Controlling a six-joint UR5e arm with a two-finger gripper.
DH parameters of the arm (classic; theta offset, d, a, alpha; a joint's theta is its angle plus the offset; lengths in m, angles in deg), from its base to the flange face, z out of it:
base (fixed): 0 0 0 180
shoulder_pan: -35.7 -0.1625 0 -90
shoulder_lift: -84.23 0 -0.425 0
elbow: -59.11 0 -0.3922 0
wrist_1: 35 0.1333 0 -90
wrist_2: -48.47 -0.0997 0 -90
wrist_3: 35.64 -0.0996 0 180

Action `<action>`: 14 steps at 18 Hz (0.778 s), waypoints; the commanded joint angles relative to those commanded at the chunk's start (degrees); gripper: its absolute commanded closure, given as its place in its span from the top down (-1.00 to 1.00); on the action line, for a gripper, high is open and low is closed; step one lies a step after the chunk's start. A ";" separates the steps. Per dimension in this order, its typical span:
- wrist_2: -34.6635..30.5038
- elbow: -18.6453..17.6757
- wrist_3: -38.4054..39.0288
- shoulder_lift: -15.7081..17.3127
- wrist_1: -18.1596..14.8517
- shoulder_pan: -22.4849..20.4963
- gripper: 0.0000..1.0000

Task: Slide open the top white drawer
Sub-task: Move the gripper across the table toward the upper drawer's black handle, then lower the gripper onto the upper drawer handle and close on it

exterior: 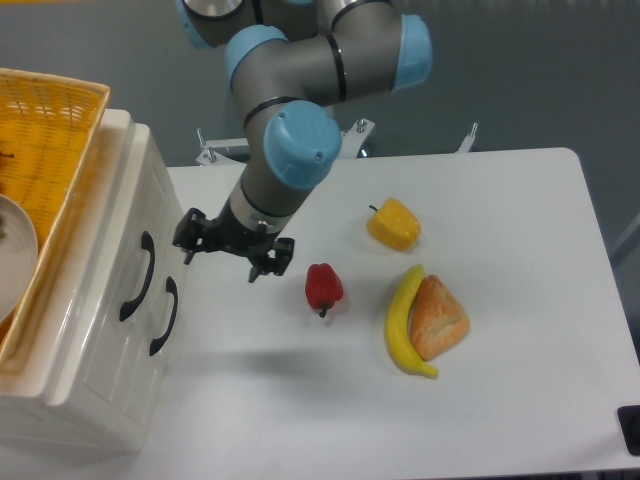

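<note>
The black two-finger gripper (232, 255) hangs above the white table (520, 200) with its fingers spread and nothing between them. The glossy cream-white plastic top drawer (140, 225), closed in its cabinet under a yellow wicker basket (45, 130), lies just beyond the gripper's cabinet-side fingertip, apart from it. Its curved black handle (137, 277) runs lengthwise along the drawer front, across the line of approach, and sits near that finger and slightly lower in the view. The lower drawer's black handle (165, 316) is a bit further off. A red bell pepper (323, 287) lies on the gripper's other side, clear of the path.
</note>
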 joint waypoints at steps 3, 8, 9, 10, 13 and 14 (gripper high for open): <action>0.27 0.00 0.09 0.00 0.17 1.23 0.98; 0.18 0.00 1.41 0.00 0.26 2.37 0.97; 0.18 0.00 1.41 -0.09 0.26 2.46 0.98; 0.18 0.00 1.41 -0.17 0.26 2.55 0.98; 0.09 0.00 1.49 -0.44 1.49 3.25 0.97; 0.09 0.00 1.49 -0.53 1.49 3.43 0.97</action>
